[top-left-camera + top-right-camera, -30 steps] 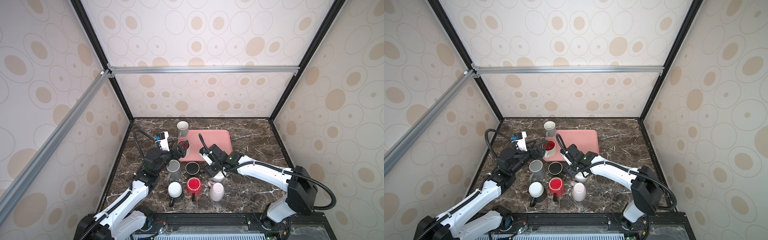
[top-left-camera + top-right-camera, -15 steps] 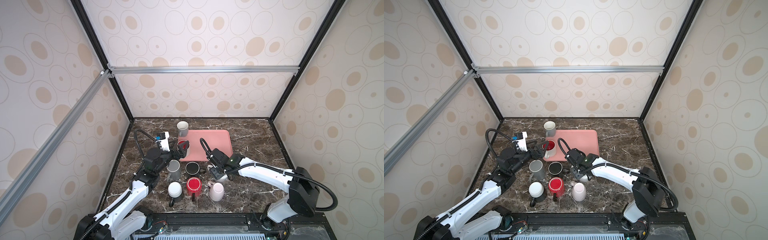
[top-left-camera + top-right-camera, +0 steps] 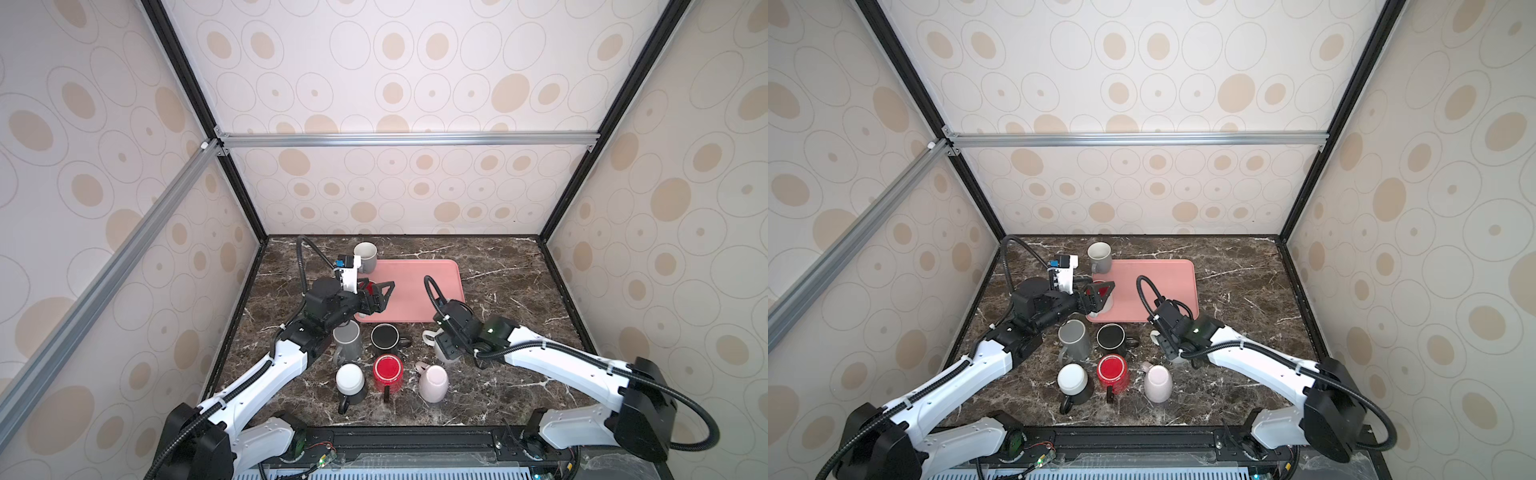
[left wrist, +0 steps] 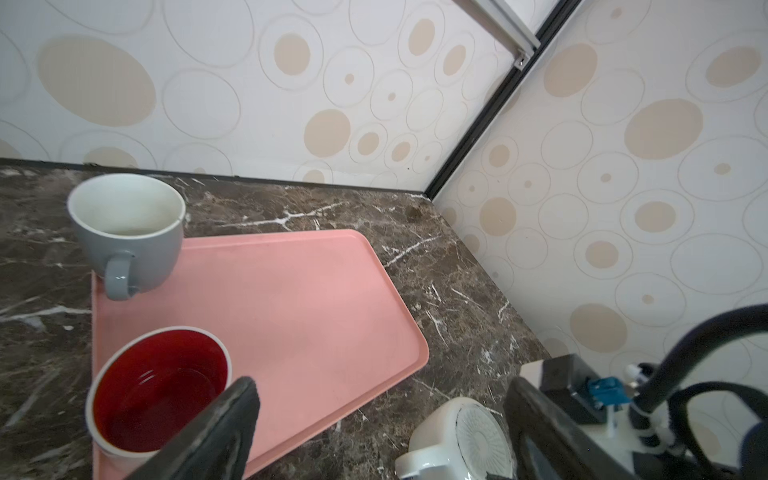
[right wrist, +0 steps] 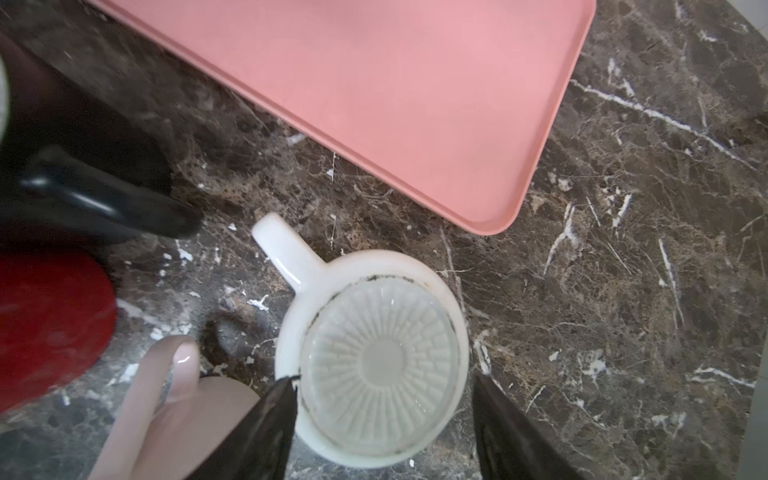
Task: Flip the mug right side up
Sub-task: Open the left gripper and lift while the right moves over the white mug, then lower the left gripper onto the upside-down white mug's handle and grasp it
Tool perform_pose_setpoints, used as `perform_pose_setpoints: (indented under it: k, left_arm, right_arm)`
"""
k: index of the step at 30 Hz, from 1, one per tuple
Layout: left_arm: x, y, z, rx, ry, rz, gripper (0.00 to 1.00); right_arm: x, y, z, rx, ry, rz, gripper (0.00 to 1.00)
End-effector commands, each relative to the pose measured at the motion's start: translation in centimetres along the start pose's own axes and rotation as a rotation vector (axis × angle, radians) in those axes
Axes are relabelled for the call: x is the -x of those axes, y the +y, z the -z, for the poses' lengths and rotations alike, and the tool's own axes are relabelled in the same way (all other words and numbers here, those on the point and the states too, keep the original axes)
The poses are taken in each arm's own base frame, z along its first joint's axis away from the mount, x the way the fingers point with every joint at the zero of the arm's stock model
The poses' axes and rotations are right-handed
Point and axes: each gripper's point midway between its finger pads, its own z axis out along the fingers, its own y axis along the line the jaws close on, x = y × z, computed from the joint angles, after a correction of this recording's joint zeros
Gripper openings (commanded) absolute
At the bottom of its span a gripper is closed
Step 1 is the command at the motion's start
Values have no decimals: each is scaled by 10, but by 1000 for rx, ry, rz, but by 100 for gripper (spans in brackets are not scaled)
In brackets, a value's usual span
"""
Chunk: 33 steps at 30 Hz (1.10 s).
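- Nearest us, the pink mug [image 5: 199, 407] lies just beside the target, its handle close to one finger of the right gripper [image 5: 382, 379]; we judge that finger must come down without nudging it
- The white mug [image 5: 378, 361] stands base up on the marble table [image 5: 623, 291], just off the near corner of the pink tray [image 5: 374, 83]; the right gripper's jaws stand apart, one on either side of its wall, gripping nothing yet
- We would sink lower, close across the body clear of the handle, which points toward the black mug [image 5: 62, 124], then lift well up before rolling it over
- Farther back, the left gripper [image 3: 382, 296] hangs spread wide and empty over the red-lined mug [image 4: 158, 386] on the tray
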Motion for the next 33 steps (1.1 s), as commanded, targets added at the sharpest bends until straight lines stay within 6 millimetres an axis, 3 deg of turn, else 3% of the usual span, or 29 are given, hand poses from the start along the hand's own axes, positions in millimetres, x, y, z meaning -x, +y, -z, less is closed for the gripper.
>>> perform_pose_setpoints:
  k: [1, 8, 11, 17, 20, 26, 33]
  left_arm:
    - [-14, -16, -11, -61, 101, -64, 91]
    - [-77, -44, -42, -63, 397, -227, 83]
    - [-97, -45, -47, -25, 472, -304, 82]
    - [-136, -49, -53, -24, 625, -447, 65]
    - [-155, -47, -54, 12, 695, -545, 66]
    - [-169, -57, -61, -44, 709, -639, 75]
    - [-181, -58, -81, -99, 739, -702, 76]
  right_arm:
    - [16, -8, 15, 48, -117, -118, 69]
    - [17, -24, 25, 193, -176, -323, 69]
    - [16, -26, 23, 212, -181, -357, 69]
    - [16, -30, 23, 226, -208, -403, 69]
    - [19, -34, 27, 227, -230, -415, 68]
    - [23, -42, 32, 240, -271, -456, 69]
    - [20, -46, 35, 248, -287, -474, 69]
